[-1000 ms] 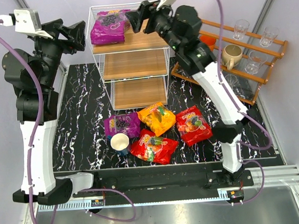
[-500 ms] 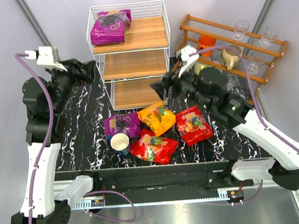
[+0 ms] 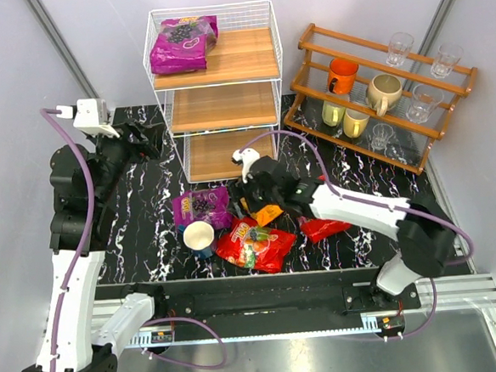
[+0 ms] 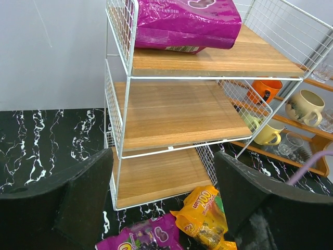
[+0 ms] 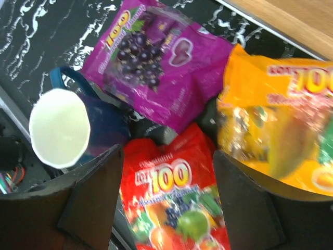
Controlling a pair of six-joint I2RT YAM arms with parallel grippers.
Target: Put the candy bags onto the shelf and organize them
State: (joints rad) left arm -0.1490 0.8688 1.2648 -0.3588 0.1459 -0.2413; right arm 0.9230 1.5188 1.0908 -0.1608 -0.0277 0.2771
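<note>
The white wire shelf (image 3: 239, 63) stands at the back; one purple candy bag (image 3: 183, 44) lies on its top tier, also in the left wrist view (image 4: 187, 21). On the table lie a purple bag (image 3: 202, 208), an orange bag (image 3: 268, 212) partly under my right gripper, a red bag (image 3: 256, 245), and a second red bag (image 3: 323, 227) partly hidden by the right arm. My right gripper (image 3: 251, 201) is open and empty, low over the red bag (image 5: 171, 208), between the purple bag (image 5: 156, 67) and the orange bag (image 5: 281, 135). My left gripper (image 3: 154, 141) is open and empty, left of the shelf (image 4: 177, 109).
A white-and-blue cup (image 3: 199, 238) stands just in front of the purple bag, at the left in the right wrist view (image 5: 60, 127). A brown stepped rack (image 3: 376, 75) with mugs and glasses stands at the back right. The shelf's middle and bottom tiers hold nothing.
My right arm has swung down from the shelf's top tier to low over the bags on the table, covering the orange bag. My left arm has dropped lower. The purple bag stays on the top tier.
</note>
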